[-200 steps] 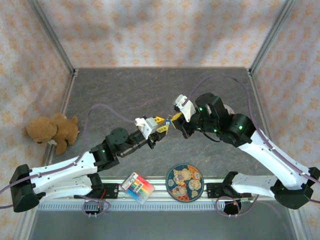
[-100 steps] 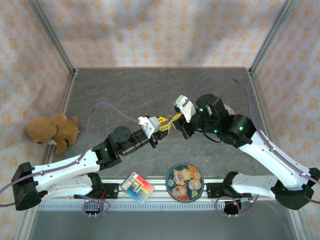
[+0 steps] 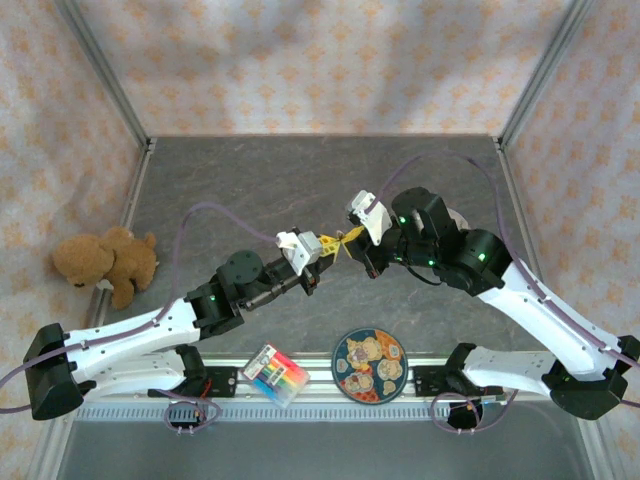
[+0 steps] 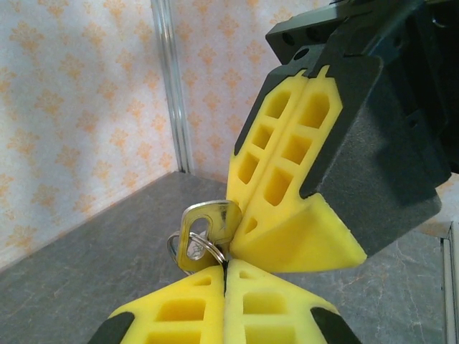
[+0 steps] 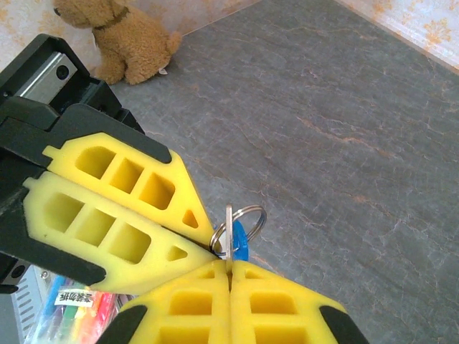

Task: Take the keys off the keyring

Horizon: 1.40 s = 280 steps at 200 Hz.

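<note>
Above the middle of the table my two grippers meet tip to tip. The silvery key (image 4: 209, 223) has its head pinched in my right gripper (image 5: 229, 264), which is shut; there the key (image 5: 229, 231) shows edge-on. The keyring, a thin metal loop (image 5: 252, 213) with a small blue tag (image 5: 240, 241), threads the key's hole. My left gripper (image 4: 226, 266) is shut on the loop's wire (image 4: 212, 252). In the top view the left gripper (image 3: 327, 246) and right gripper (image 3: 352, 238) touch at their yellow tips, hiding the key.
A teddy bear (image 3: 105, 262) sits at the left wall. A round patterned plate (image 3: 369, 365) and a pack of markers (image 3: 276, 375) lie at the near edge between the arm bases. Bare dark tabletop (image 3: 300, 170) stretches behind the grippers.
My left gripper has closed. The right arm has stayed still.
</note>
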{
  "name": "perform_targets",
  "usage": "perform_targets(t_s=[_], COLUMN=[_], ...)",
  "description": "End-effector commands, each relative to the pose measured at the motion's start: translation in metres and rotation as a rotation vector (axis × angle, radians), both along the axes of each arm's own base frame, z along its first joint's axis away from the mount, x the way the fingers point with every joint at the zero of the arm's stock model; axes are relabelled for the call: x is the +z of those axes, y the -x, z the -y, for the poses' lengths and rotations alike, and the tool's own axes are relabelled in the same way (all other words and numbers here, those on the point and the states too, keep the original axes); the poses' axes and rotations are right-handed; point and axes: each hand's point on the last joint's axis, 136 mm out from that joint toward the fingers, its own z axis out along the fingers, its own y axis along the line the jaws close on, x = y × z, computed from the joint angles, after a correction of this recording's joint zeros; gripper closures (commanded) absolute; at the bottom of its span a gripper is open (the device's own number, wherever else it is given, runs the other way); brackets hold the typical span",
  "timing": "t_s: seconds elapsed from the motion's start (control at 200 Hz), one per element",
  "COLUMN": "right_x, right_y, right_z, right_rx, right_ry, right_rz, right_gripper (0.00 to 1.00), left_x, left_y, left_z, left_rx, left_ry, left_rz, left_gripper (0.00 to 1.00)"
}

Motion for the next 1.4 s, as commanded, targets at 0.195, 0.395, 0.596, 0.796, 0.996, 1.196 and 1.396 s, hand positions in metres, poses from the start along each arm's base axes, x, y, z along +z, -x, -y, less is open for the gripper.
perform_targets(t_s=[0.195, 0.395, 0.596, 0.796, 0.996, 1.196, 1.396], right_x=[0.014, 0.007, 0.01, 0.013, 0.004, -0.006, -0.007], right_y=[-0.003, -0.006, -0.008, -0.004, -0.008, -0.014, -0.013], right_z=[0.007, 0.003, -0.003, -0.003, -0.005, -0.005, -0.005], right_rx=[-0.063, -0.08, -0.074, -0.044, -0.05, -0.073, -0.069], right_ry=[-0.034, -0.028, -0.052, -0.043, -0.021, 0.013, 0.022], right_rz=[0.017, -0.028, -0.039, -0.018, -0.024, -0.019, -0.014], right_gripper=[1.0, 1.0, 1.0, 1.0, 1.0, 1.0, 1.0], left_x=[0.019, 0.025, 0.017, 0.002, 0.008, 0.006, 0.002], left_y=[0.008, 0.017, 0.026, 0.018, 0.018, 0.017, 0.012], left_z=[-0.004, -0.012, -0.016, -0.033, -0.03, -0.019, -0.012], left_rx=[-0.012, -0.037, -0.063, 0.027, 0.014, -0.012, -0.011], left_ry=[0.051, 0.085, 0.086, 0.097, 0.082, 0.06, 0.047], left_rz=[0.05, 0.076, 0.068, 0.008, 0.011, 0.002, -0.008], left_gripper=[1.0, 1.0, 1.0, 0.79, 0.67, 0.6, 0.58])
